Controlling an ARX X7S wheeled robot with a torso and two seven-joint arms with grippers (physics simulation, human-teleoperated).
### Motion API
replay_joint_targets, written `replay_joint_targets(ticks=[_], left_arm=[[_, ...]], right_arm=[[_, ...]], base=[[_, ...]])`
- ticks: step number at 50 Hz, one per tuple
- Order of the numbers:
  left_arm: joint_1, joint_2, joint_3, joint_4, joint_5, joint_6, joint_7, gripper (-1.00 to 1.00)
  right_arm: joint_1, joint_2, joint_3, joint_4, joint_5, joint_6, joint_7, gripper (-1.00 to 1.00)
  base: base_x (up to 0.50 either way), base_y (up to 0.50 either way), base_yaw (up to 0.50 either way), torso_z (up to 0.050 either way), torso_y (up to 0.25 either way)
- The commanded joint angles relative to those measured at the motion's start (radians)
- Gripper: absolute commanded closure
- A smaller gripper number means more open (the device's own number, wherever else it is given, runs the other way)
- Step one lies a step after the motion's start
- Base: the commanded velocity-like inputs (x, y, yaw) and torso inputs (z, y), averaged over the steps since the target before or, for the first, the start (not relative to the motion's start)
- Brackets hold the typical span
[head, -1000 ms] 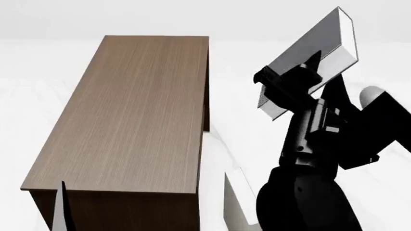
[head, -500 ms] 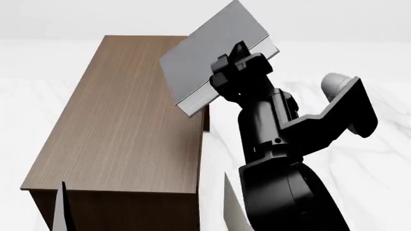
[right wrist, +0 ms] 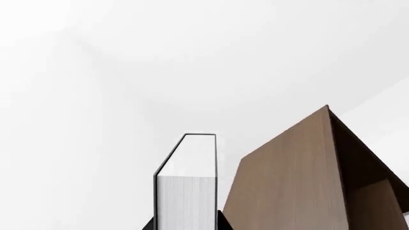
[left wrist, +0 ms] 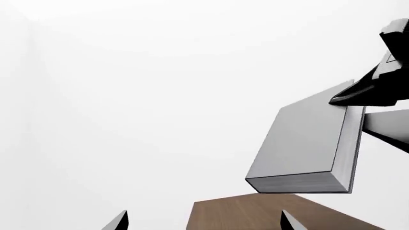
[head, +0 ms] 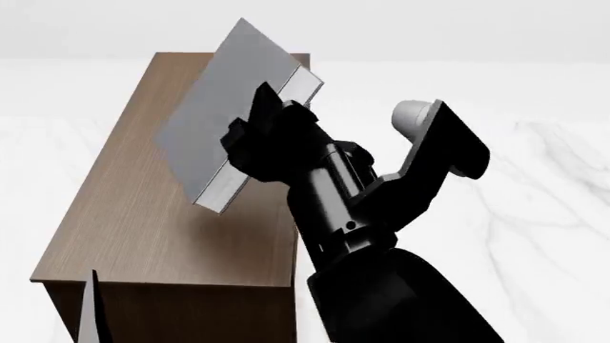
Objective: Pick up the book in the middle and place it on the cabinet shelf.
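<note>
- Book (head: 224,107) sits in the upper centre-left of the head view, held in the air over the flat top of the cabinet shelf (head: 153,207), tilted steeply with one corner pointing up.
- Right gripper (head: 262,132) reaches in from the lower right of the head view; its black arm rises diagonally toward the upper left, with a grey-capped joint sticking out on the right side.
- Its fingers are clenched on the book along the edge nearest the arm, one dark fingertip (left wrist: 357,93) lying over the cover in the left wrist view.
- Grey cover faces the head camera; white page edges show along the lower and upper right sides of the book.
- In the left wrist view the book hangs at the right of the frame, apart from the brown cabinet top at the bottom centre.
- In the right wrist view the book stands edge-on at the bottom centre, just beside the cabinet's brown wall.
- Left gripper (left wrist: 204,221) shows only two finger tips at the bottom of its own view, set apart with nothing between them.
</note>
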Motion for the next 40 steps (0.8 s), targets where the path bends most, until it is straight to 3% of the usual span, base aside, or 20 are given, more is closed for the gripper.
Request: replay_joint_targets(ticks=[1, 40], left_arm=[[0.0, 0.019, -0.027, -0.001, 0.005, 0.0, 0.02, -1.0], [0.001, 0.012, -0.015, -0.015, 0.003, 0.013, 0.01, -1.0]], right_arm=[[0.027, -0.018, -0.01, -0.053, -0.037, 0.043, -0.059, 1.0], [0.038, -0.058, -0.044, -0.005, -0.043, 0.009, -0.129, 1.0]], base=[[0.0, 0.0, 0.0, 0.0, 0.01], [0.0, 0.0, 0.0, 0.0, 0.001]])
